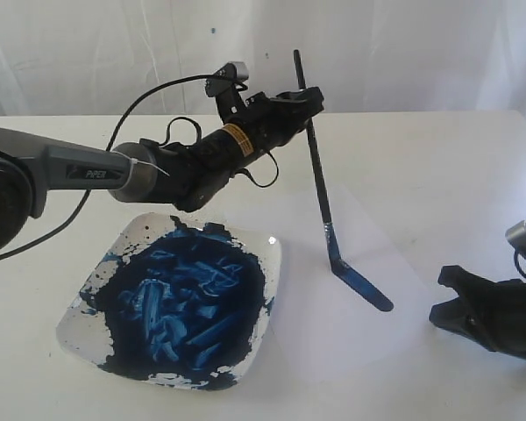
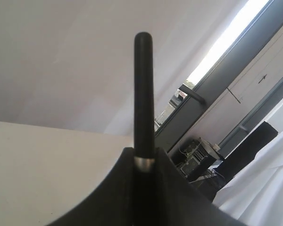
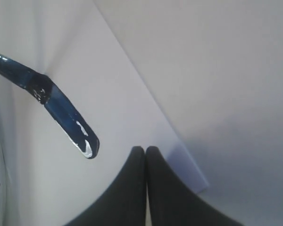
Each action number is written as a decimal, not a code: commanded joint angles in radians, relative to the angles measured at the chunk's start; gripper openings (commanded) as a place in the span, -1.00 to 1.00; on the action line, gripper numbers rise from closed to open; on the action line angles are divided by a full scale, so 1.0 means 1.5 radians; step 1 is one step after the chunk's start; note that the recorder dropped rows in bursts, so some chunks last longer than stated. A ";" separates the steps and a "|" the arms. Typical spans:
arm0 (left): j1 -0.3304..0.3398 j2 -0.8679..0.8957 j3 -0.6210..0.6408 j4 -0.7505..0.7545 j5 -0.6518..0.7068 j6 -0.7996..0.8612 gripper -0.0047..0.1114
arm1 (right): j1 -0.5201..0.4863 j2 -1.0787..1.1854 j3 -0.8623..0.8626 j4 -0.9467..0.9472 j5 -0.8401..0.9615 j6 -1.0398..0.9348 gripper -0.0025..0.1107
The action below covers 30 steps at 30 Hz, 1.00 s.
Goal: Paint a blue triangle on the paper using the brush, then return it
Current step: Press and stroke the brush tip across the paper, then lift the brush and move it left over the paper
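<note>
Two arms and one blue stroke are shown, read from the left of the exterior view. At far left a white dish loaded with dark blue paint lies on the table, beside the paper. Above the dish the left gripper is closed on the upper part of the brush, and the handle's end projects beyond the jaws, as the left wrist view confirms. The brush is held nearly upright, with its bristle tip set on the paper at the stroke's end nearer the dish. The blue stroke, thick and glossy, runs from that tip toward the right gripper. Only this one side of the blue triangle is judged to be laid down, so two sides and the return of the brush are yet to be done. For the step in hand, even downward pressure is advised so that line width is held constant. The tip is best turned at the corner without being lifted, and the next side drawn well inside the sheet's edges. A reload at the dish is to be considered if the line thins. At far right the right gripper sits low near the paper's corner, fingers pressed together, nothing held, apart from the stroke.
</note>
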 commanded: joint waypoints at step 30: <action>0.073 -0.043 -0.004 0.097 -0.079 -0.047 -0.92 | 0.001 0.003 -0.002 -0.005 0.002 0.001 -0.96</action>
